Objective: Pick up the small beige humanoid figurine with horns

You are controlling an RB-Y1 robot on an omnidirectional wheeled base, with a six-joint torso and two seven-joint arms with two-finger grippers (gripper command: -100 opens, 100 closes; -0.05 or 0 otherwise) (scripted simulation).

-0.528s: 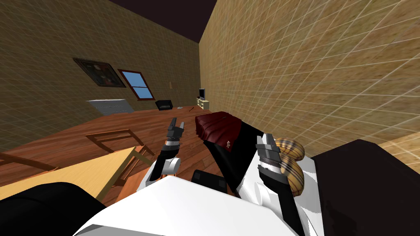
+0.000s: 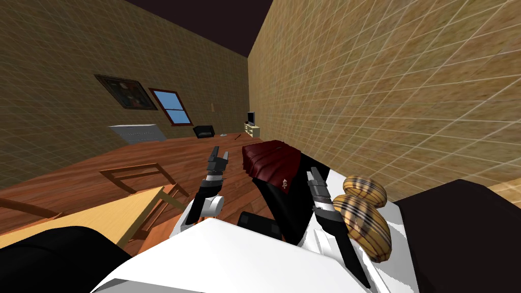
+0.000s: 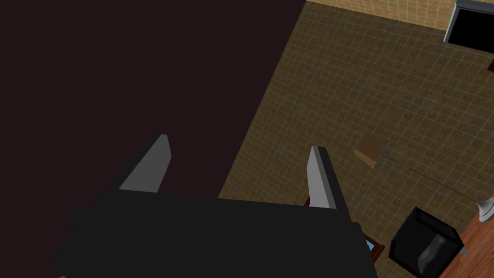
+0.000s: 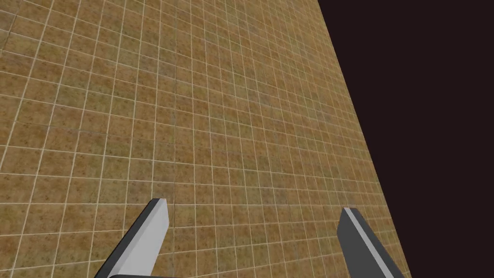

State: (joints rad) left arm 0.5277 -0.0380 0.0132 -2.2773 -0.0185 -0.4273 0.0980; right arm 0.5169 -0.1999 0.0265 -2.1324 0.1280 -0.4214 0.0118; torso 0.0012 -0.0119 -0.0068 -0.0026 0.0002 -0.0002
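While the right hand hangs over the bed, fingers spread, the beige figurine lies at its 8 o'clock, by the dark red blanket. Best pitch the wrist down, straddle the figurine, then close. Left hand gapes, idle

Holding left gripper up and forward, fingers spread wide apart. Holding right gripper up too, well to the right of the left one, fingers likewise wide apart.
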